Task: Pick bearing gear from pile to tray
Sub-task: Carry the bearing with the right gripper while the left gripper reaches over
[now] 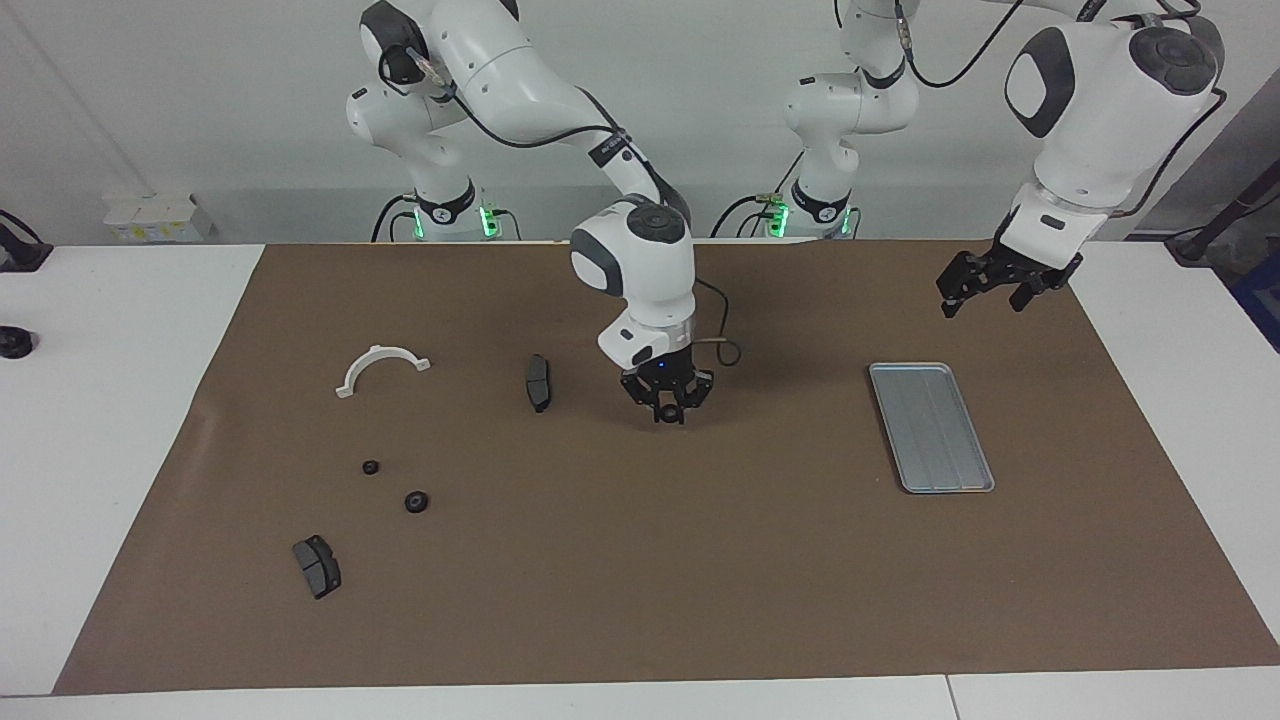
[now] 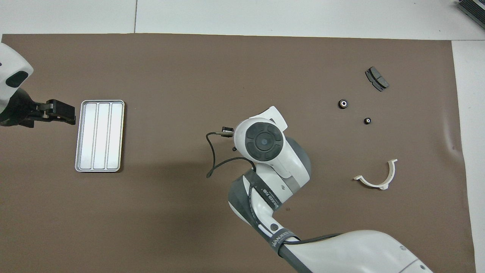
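My right gripper (image 1: 667,411) hangs low over the middle of the brown mat, shut on a small black bearing gear (image 1: 667,414). In the overhead view the arm's wrist hides the gripper and the gear. The pile lies toward the right arm's end: two black rings (image 1: 371,467) (image 1: 416,501), two dark grey pads (image 1: 538,382) (image 1: 317,566) and a white half-ring bracket (image 1: 383,366). The silver tray (image 1: 930,427) sits toward the left arm's end with nothing in it. My left gripper (image 1: 985,290) waits open in the air beside the tray.
The brown mat (image 1: 700,560) covers most of the white table. A loose black cable (image 2: 210,159) loops out from the right wrist. The overhead view shows the rings (image 2: 343,103) (image 2: 367,121), one pad (image 2: 376,78), the bracket (image 2: 379,178) and the tray (image 2: 99,135).
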Controlling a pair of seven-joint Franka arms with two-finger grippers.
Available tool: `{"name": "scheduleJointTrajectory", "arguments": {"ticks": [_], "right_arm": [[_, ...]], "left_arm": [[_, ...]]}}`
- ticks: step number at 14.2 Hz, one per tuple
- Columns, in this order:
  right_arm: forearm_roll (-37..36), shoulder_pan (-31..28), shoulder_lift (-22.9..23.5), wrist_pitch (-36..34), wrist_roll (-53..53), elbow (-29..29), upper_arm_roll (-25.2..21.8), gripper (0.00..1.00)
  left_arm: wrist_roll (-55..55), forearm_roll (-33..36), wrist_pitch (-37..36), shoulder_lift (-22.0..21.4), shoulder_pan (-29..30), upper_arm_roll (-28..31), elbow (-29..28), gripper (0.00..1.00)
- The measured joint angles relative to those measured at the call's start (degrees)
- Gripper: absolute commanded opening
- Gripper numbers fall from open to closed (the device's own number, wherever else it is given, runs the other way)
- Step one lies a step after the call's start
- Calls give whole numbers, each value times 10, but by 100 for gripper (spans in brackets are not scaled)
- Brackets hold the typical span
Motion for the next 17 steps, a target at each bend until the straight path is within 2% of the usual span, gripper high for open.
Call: {"name": "scheduleJointTrajectory", "arguments": {"ticks": [2, 4, 5, 7, 8, 10, 14, 17], "right_arm": [[-1, 17, 28, 0, 8, 33, 0, 0], [-4, 25, 35, 0, 8, 44, 0, 0], [-6, 30, 36, 0, 8, 44, 0, 7], [-7, 38, 37, -1, 8, 43, 0, 67], [-7, 40, 38, -1, 9, 43, 0, 84], [-7, 40, 38, -3, 9, 43, -1, 98], [-7, 31, 35, -3, 9, 43, -7, 100], [-10, -6, 6, -3, 2, 25, -10, 100]], "left_arm": [[0, 0, 0, 0, 0, 0, 0, 100], [0, 0, 0, -1, 0, -3, 0, 100], [0, 0, 0, -1, -1, -5, 0, 100], [0, 0, 0, -2, -1, -6, 0, 100], [-1, 0, 0, -3, -1, -7, 0, 100], [-17, -1, 6, -3, -2, -12, 0, 100], [-76, -28, 17, -3, -22, -26, -1, 100], [-174, -30, 59, 9, -82, -27, -6, 100]]}}
